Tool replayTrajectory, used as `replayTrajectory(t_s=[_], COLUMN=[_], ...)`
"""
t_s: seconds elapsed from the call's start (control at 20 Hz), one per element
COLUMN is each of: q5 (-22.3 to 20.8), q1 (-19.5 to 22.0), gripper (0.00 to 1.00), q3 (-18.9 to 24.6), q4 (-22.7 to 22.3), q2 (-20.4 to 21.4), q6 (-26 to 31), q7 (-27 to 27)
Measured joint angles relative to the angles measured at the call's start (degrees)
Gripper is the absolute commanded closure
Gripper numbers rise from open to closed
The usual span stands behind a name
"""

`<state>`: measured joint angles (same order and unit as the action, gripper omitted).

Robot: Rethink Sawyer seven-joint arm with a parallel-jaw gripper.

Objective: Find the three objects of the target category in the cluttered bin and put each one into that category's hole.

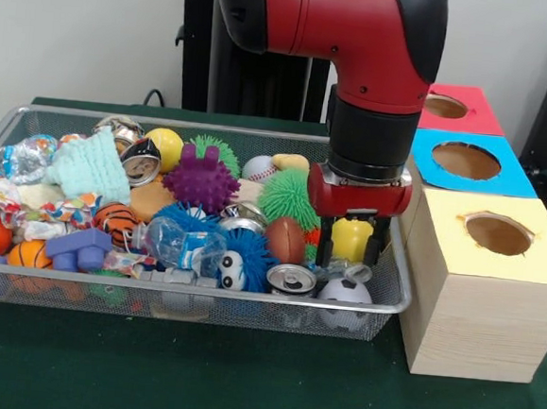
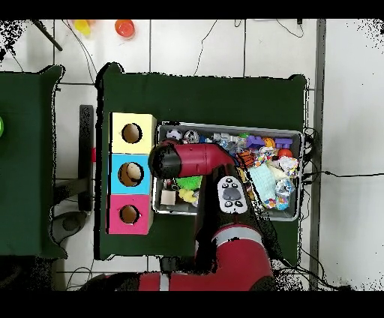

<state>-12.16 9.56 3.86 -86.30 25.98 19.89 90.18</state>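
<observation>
The wire mesh bin (image 1: pixel 394 304) is full of toys and cans. My gripper (image 1: pixel 351 260) is open and lowered into the bin's right end, its fingers (image 1: pixel 325 248) spread. A yellow toy (image 1: pixel 351 237) shows between them. A clear wrinkly bottle (image 1: pixel 342 270) lies just under the fingertips. A second bottle with a blue-and-white label (image 1: pixel 183 245) lies at the front middle. A third bottle (image 1: pixel 26 157) lies at the far left. The red-faced hole (image 1: pixel 445 106) is the farthest box top on the right, and also shows in the overhead view (image 2: pixel 129 214). There the arm (image 2: pixel 184 159) hides the gripper.
The blue-faced hole (image 1: pixel 466 160) and the yellow-faced hole (image 1: pixel 498 234) lie in front of the red one. A metal can (image 1: pixel 291 279), a soccer ball (image 1: pixel 344 292), a green spiky ball (image 1: pixel 288 196) and a brown football (image 1: pixel 285 239) crowd the gripper.
</observation>
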Motion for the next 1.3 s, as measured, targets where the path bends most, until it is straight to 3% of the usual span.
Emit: replayTrajectory(t_s=[1.1,1.15,1.3], q5=[1.2,1.4,1.4], q1=[1.8,1.8,1.8], gripper=[0.00,1.00,1.00], q3=[0.3,0.3,0.3], q4=[0.4,0.5,0.6], q2=[-0.5,-0.6,-0.6], q6=[1.2,1.4,1.6], q7=[0.0,0.0,0.0])
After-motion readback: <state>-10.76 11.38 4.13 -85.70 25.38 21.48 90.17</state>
